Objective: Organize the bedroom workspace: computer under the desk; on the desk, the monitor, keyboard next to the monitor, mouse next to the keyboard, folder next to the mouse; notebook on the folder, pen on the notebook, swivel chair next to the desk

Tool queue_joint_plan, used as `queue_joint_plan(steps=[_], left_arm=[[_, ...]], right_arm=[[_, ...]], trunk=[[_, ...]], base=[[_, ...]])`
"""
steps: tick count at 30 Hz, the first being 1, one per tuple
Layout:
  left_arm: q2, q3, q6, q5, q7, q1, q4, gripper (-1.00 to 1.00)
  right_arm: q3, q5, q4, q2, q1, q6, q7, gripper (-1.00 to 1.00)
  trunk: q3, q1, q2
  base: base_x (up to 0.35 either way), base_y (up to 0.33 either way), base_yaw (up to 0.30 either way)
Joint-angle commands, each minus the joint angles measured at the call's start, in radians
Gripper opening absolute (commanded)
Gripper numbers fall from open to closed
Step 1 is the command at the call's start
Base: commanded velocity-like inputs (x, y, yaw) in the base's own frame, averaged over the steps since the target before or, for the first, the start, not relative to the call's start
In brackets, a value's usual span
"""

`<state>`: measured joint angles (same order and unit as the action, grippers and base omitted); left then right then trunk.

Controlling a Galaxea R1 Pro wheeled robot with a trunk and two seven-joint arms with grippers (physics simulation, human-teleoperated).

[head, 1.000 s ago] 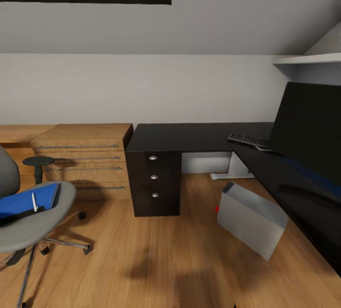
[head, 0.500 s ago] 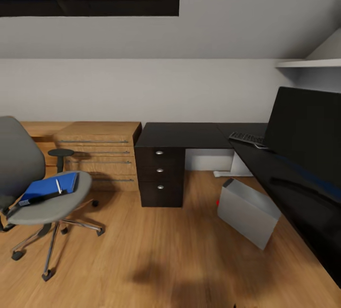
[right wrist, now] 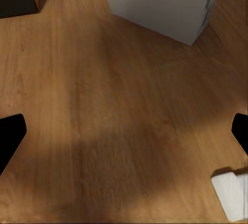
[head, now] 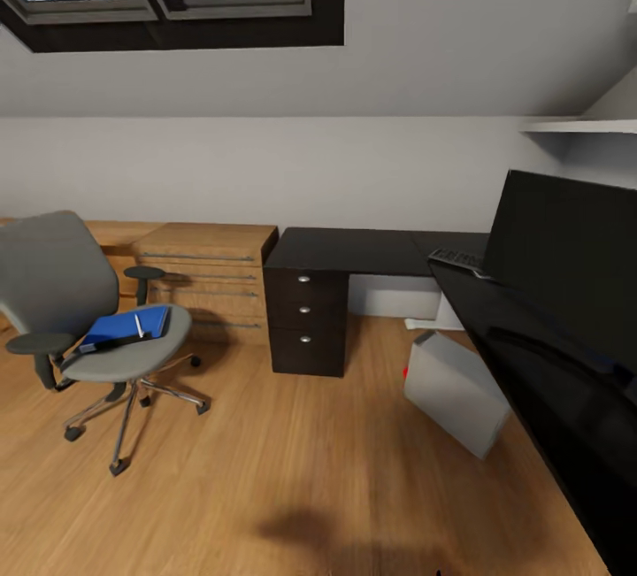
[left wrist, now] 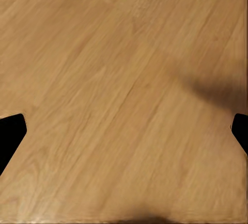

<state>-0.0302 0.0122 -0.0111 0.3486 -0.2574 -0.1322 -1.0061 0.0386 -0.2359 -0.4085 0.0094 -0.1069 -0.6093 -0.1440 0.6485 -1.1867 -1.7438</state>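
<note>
The grey swivel chair [head: 80,306] stands on the floor at the left, apart from the desk. Blue flat items [head: 124,326] lie on its seat; I cannot tell the folder from the notebook. The white pen [head: 139,325] rests on top of them. The black desk [head: 354,250] runs along the wall and down the right side. On it stand the monitor [head: 566,257] and the keyboard [head: 458,259] beside it. The mouse is hidden. The grey computer [head: 453,392] stands on the floor by the desk and shows too in the right wrist view [right wrist: 160,2]. My left gripper [left wrist: 124,136] and right gripper [right wrist: 124,133] hang open over bare floor.
A low light-wood cabinet [head: 212,280] stands against the wall between chair and desk. The black drawer unit [head: 305,324] sits under the desk's left end. A white shelf [head: 579,126] juts out above the monitor. A white object [right wrist: 230,195] lies on the floor near the right gripper.
The head camera has drawn back: the whole chair and a skylight now show, and the desk looks smaller. No object has moved by itself.
</note>
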Motion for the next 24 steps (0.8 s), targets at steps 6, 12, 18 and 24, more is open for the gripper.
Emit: queue_joint_plan(steps=[6,12,18,24], left_arm=[[0.000,-0.002,-0.001,0.010,-0.003,-0.001,-0.002,1.00],[0.000,-0.002,-0.001,0.010,-0.003,-0.001,-0.002,1.00],[0.000,-0.002,-0.001,0.011,-0.003,-0.001,-0.002,1.00],[0.000,-0.002,-0.001,0.011,-0.003,-0.001,-0.002,1.00]], right_arm=[[0.004,-0.003,0.000,0.000,-0.001,-0.003,-0.005,1.00],[0.004,-0.003,0.000,0.000,-0.001,-0.003,-0.005,1.00],[0.004,-0.002,0.001,0.000,-0.001,-0.003,-0.005,1.00],[0.004,-0.002,0.002,0.000,-0.001,-0.003,-0.005,1.00]], trunk=[[-0.018,0.024,0.042],[-0.037,0.047,0.084],[-0.056,0.070,0.126],[-0.075,0.093,0.168]], base=[[-0.313,-0.167,0.003],[-0.325,-0.140,0.000],[-0.332,-0.117,0.000],[-0.334,-0.110,0.000]])
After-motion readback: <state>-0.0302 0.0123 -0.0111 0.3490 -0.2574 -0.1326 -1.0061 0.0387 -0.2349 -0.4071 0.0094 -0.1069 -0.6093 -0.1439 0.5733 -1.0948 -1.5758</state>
